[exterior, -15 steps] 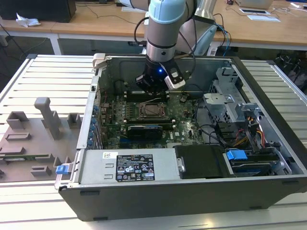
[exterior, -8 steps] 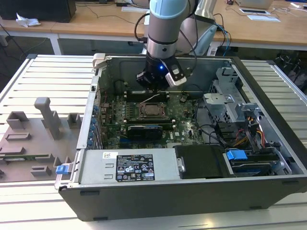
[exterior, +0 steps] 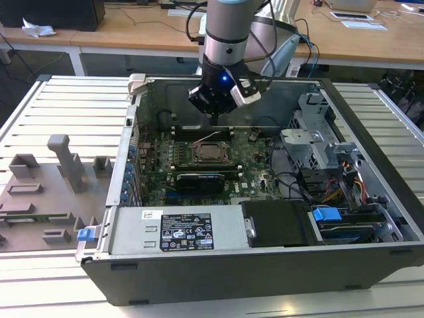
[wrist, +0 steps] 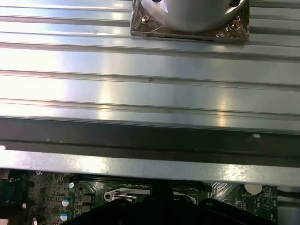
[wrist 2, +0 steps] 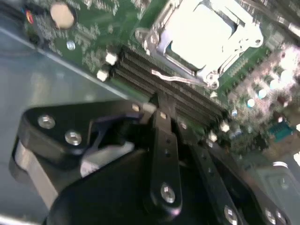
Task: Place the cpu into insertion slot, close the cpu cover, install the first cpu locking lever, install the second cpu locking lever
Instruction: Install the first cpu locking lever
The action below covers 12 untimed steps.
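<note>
Slatted metal bench (exterior: pixel 59 106) holds your open computer case (exterior: pixel 265 258). Your tool (exterior: pixel 213 118) hovers behind the insertion slot (exterior: pixel 209 153), fingers pressed together. The cpu (wrist 2: pixel 201 30) sits inside; it's light and fragile, so hold its edges.

The cpu (wrist 2: pixel 199 33) is washed out by glare — the hand's (wrist 2: pixel 161 105) fingers in plain view.

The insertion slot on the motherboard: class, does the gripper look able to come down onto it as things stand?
Probably yes. The gripper hangs inside the open computer case, beside the insertion slot, whose top lies uncovered with nothing standing over it.
</note>
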Each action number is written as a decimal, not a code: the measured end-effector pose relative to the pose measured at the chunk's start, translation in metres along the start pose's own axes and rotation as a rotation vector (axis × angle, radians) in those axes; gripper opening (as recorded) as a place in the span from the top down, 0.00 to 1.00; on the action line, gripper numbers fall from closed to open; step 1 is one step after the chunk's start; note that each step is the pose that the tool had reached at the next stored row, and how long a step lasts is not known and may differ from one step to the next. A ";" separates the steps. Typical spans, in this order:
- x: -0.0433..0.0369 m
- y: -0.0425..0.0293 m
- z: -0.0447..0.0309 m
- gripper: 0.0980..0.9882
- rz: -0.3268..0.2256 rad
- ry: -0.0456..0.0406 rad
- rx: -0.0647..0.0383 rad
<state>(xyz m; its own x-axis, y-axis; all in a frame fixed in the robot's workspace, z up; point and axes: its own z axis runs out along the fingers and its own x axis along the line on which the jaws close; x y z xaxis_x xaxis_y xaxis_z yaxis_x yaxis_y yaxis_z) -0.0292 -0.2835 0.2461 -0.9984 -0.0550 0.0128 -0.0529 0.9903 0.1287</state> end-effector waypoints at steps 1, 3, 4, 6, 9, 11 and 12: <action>0.0008 -0.0002 0.0018 0.99 0.000 0.0000 0.000; 0.0040 -0.0007 0.0053 0.99 0.000 0.0001 0.000; 0.0062 -0.0013 0.0074 0.99 0.000 0.0000 0.000; 0.0106 -0.0034 0.0103 0.99 0.000 0.0001 0.000; 0.0142 -0.0072 0.0116 0.99 0.000 0.0001 0.000; 0.0146 -0.0085 0.0135 0.99 0.000 -0.0001 0.000; 0.0146 -0.0088 0.0149 0.99 0.000 0.0000 0.000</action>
<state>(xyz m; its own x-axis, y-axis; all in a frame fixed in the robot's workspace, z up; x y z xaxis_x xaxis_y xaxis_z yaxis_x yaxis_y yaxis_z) -0.0437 -0.2912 0.2304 -0.9984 -0.0550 0.0128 -0.0529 0.9903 0.1287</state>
